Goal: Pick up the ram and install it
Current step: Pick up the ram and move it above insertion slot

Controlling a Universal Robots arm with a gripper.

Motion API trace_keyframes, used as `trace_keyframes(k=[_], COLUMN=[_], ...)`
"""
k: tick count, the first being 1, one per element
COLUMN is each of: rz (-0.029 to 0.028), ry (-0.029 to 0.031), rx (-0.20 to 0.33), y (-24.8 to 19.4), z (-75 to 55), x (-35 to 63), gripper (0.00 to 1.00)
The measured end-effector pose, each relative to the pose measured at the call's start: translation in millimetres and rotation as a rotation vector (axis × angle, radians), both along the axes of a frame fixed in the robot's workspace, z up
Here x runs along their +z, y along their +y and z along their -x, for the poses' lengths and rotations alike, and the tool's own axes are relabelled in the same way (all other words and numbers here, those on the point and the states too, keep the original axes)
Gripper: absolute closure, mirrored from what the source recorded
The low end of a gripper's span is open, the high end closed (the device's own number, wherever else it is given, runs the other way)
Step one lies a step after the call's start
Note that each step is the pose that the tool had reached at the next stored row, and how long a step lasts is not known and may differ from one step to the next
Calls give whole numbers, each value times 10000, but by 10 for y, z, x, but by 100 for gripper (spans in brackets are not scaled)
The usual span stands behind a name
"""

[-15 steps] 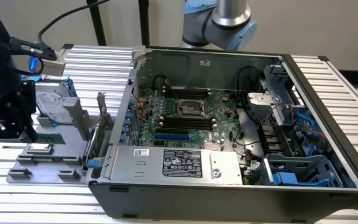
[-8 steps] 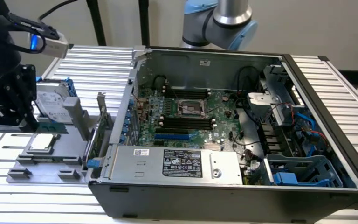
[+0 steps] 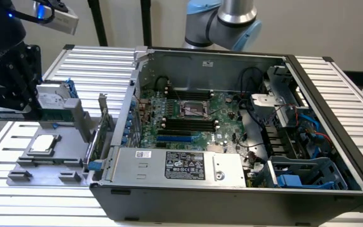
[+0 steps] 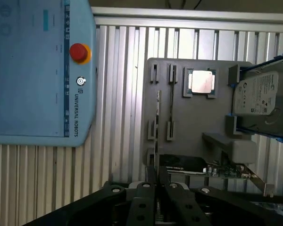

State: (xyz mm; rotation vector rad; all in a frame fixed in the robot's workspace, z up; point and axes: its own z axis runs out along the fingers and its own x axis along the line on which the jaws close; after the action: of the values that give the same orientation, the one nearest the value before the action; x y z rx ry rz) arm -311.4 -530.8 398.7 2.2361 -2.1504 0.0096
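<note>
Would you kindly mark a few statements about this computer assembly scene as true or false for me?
1. The computer case stands open, with its motherboard exposed. True.
2. The grey tray sits inside the case. False: it rests on the slatted table, outside the case.
3. The tray's processor pocket is empty. False: a silver processor lies in it.
4. The fingers are closed on the ram. True.
5. The hard drive sits in the tray. True.
</note>
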Motion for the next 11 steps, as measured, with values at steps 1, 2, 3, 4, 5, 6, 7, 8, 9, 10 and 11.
trace_keyframes(k=[1,2,3,4,5,6,7,8,9,10,11], rz=[0,1,-3,-8,-15,-25,-36,-47,-61,-75,-93], ry=[0,2,1,1,1,1,1,1,1,2,1], rx=[1,1,0,0,0,0,0,0,0,0,0], y=[2,5,8,10,12,14,16,18,20,21,23], z=[-38,-76,-114,-155,-194,-232,-269,-307,-345,-382,-419], x=[25,48,65,83,97,109,121,132,144,154,162], gripper=[86,86,86,86,86,86,86,86,86,86,86])
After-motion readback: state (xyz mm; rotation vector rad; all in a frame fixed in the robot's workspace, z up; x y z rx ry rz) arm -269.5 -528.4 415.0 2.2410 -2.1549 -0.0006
